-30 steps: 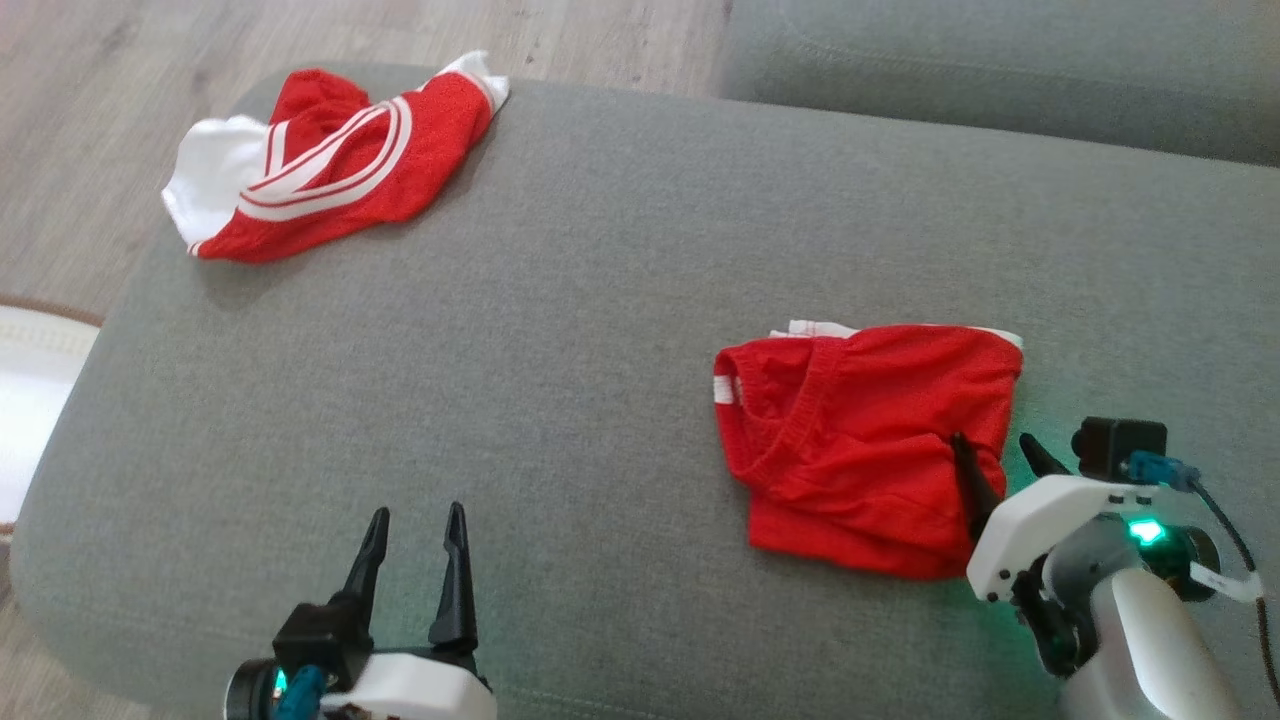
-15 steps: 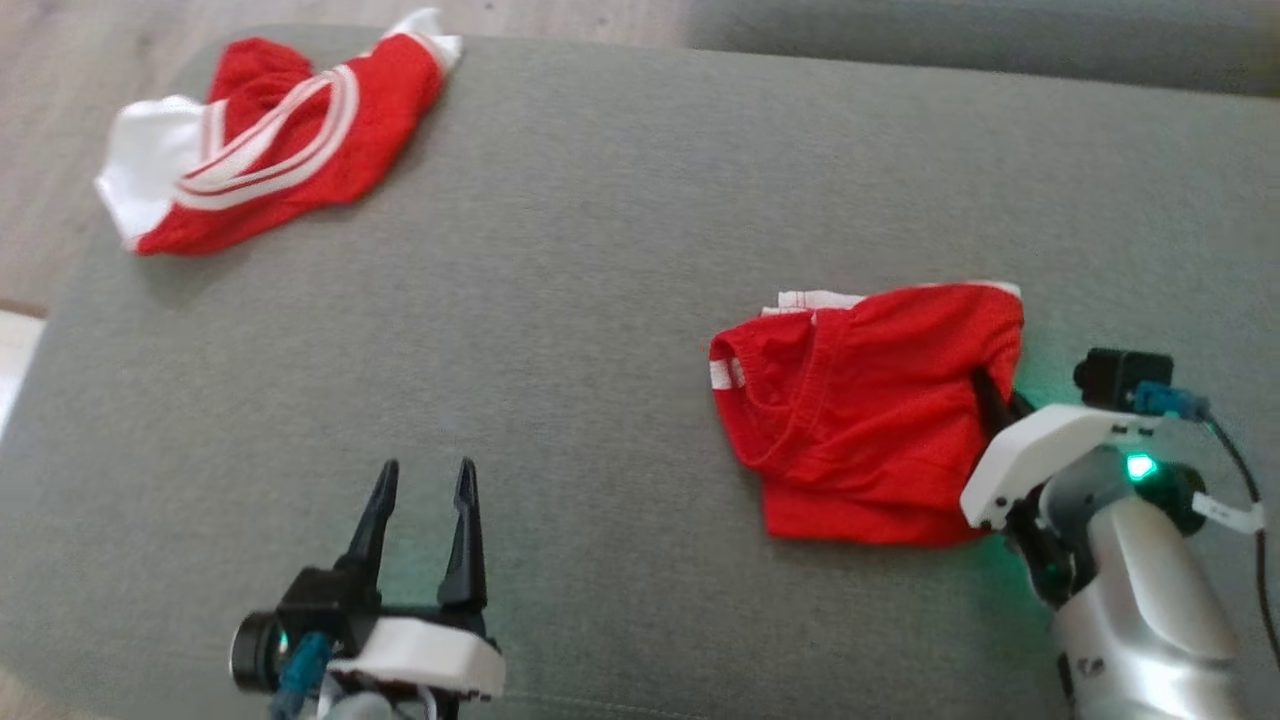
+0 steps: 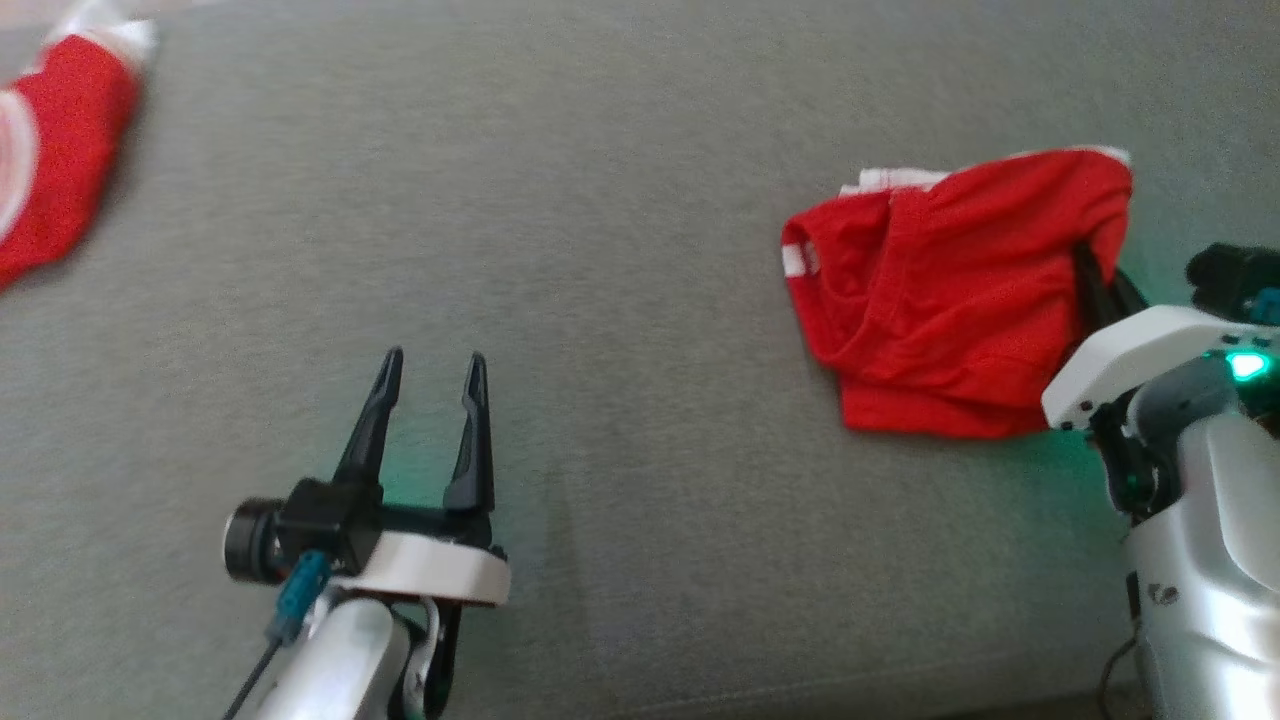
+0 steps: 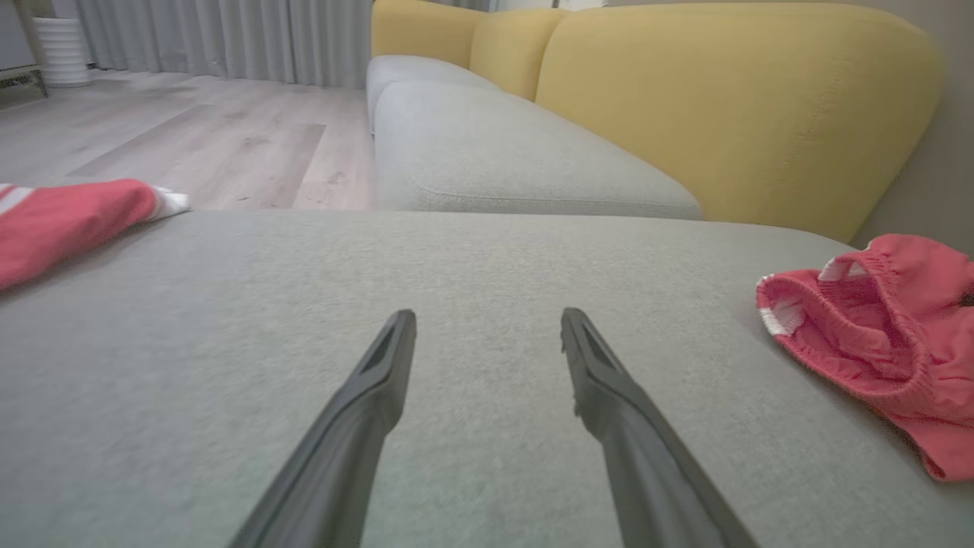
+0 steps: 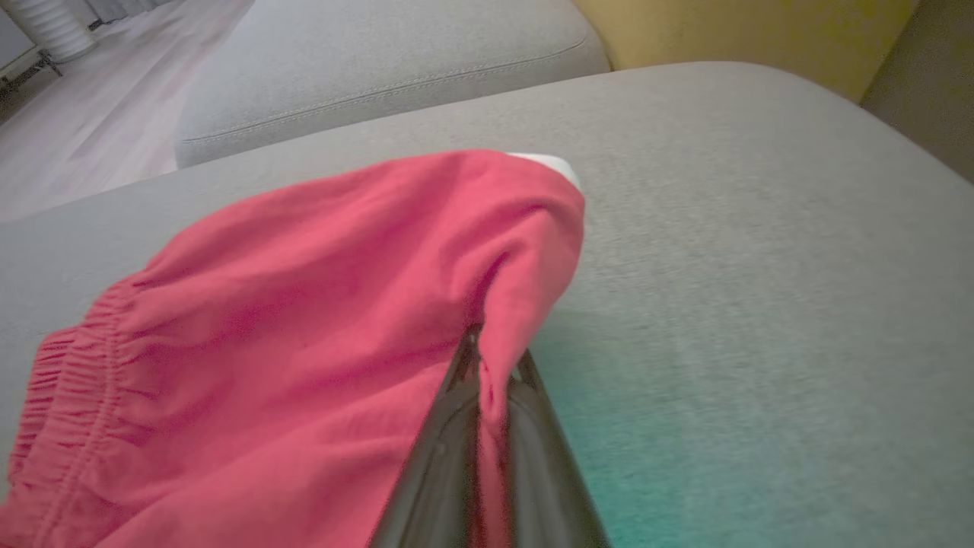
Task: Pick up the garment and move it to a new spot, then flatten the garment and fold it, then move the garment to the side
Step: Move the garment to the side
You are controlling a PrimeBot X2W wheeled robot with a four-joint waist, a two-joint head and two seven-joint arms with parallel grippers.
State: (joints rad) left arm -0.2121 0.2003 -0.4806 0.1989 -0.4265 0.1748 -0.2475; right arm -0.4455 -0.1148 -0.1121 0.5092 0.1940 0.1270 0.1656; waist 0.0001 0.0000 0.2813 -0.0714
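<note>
Now gripping the red garment (image 3: 950, 300) near the cushion's (image 3: 620, 200) right edge.
Pinches a raised fold of it between the slim dark fingers (image 5: 445, 468) of the right tool (image 5: 491, 358), closed tight on the cloth. Lies rumpled on the grey, finely woven surface, soft knit with a gathered elastic waistband and white trim. Hovers with the left tool (image 3: 435, 358) spread open and empty above the robot-side edge. Sits well apart at the far left edge as a second red-and-white garment (image 3: 50, 150), blurred.
</note>
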